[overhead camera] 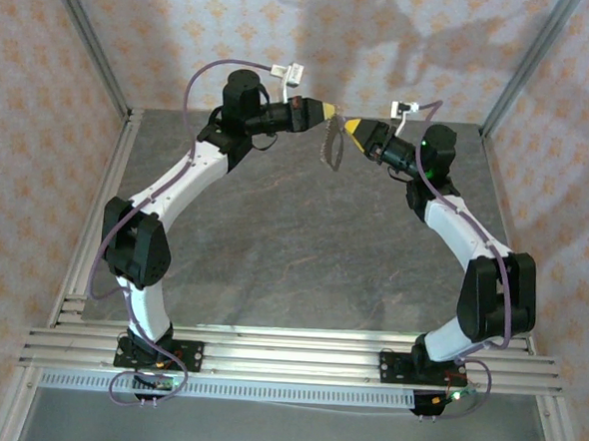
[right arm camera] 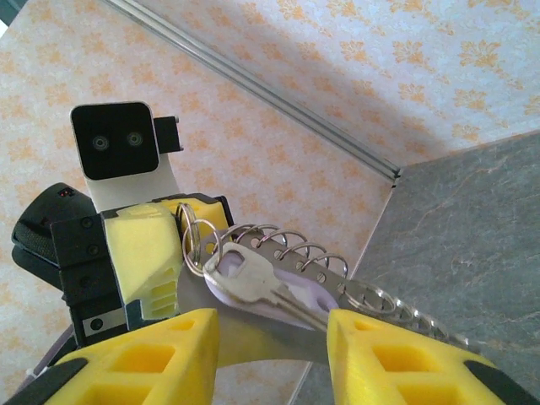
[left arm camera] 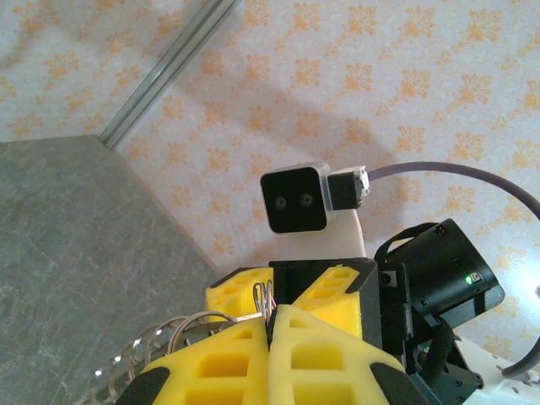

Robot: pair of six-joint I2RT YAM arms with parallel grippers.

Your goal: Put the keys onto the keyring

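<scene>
Two arms, left arm (overhead camera: 176, 188) and right arm (overhead camera: 464, 231), reach up over the grey table (overhead camera: 303, 251) and meet tip to tip high above its far side. The left gripper (left arm camera: 270, 319) is pressed together on the wire of the keyring (right arm camera: 304, 253), pinching it at one end. The rest of the ring, with its fringe of loops, dangles free below the tips, well off the table. The right gripper (right arm camera: 270, 319) faces it with fingers apart, gripping nothing. The key (right arm camera: 253, 283), lilac head and pale metal blade, lies in the gap between those fingers, its head up against the small loop beside the left fingertips. I can't tell whether that loop passes fully through the hole in the head. Risks as I judge them: if the key is only part-way round the split wire, backing the right arm off could let it slide out and drop to the table; a right finger could snag a fringe loop on retreat and tug the ring out of the left pinch; the pinch is on thin wire, so a sideways knock may twist it loose
</scene>
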